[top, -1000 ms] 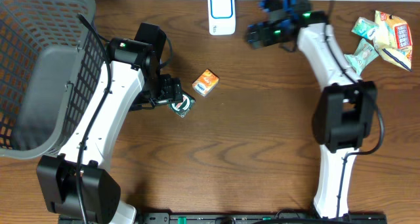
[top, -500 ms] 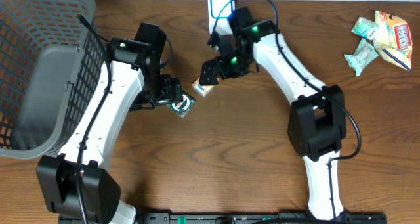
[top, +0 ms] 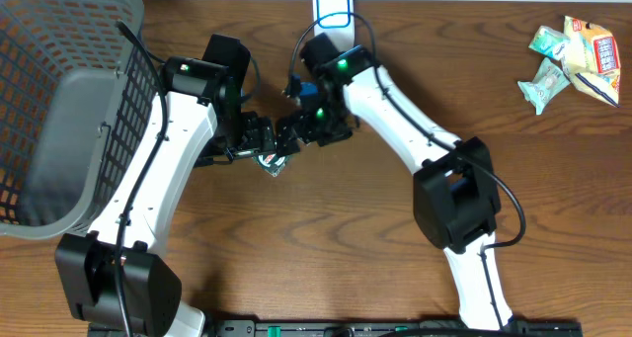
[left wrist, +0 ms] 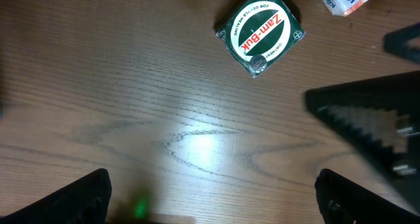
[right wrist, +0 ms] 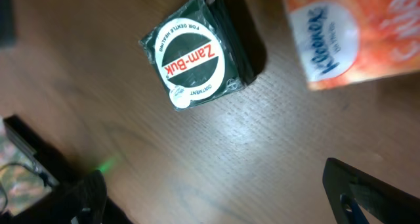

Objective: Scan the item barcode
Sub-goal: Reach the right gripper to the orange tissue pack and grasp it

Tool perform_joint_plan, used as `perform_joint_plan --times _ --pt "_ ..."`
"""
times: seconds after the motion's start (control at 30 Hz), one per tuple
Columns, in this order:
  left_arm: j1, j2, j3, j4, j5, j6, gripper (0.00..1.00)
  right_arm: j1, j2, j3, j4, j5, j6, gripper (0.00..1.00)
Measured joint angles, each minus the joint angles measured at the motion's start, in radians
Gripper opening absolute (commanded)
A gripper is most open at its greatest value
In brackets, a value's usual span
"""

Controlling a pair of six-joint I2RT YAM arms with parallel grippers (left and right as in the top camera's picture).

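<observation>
now | step: reach for item | left gripper [left wrist: 213,204] spread, empty | right gripper [right wrist: 223,198] spread, empty | box [right wrist: 193,53] lies on table [top: 395,238] just beside pack [right wrist: 348,40] | tip: straddle one item squarely, leave barcode clear for scanner [top: 334,16]

Grn/white Zam-Buk box [left wrist: 260,29], orange tissue pk [right wrist: 354,37]
</observation>
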Motion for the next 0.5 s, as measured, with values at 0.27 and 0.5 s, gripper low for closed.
perform_joint_plan --times 0.27,0.5 --pt "0.0 0.0 0.0 0.0 0.0 0.0 0.98 0.018 0.0 0.0 -0.021 0.115 0.309 0.99" --pt "0.0 0.0 0.0 0.0 0.0 0.0 0.98 -0.034 0.0 0.0 -0.018 0.166 0.551 0.99"
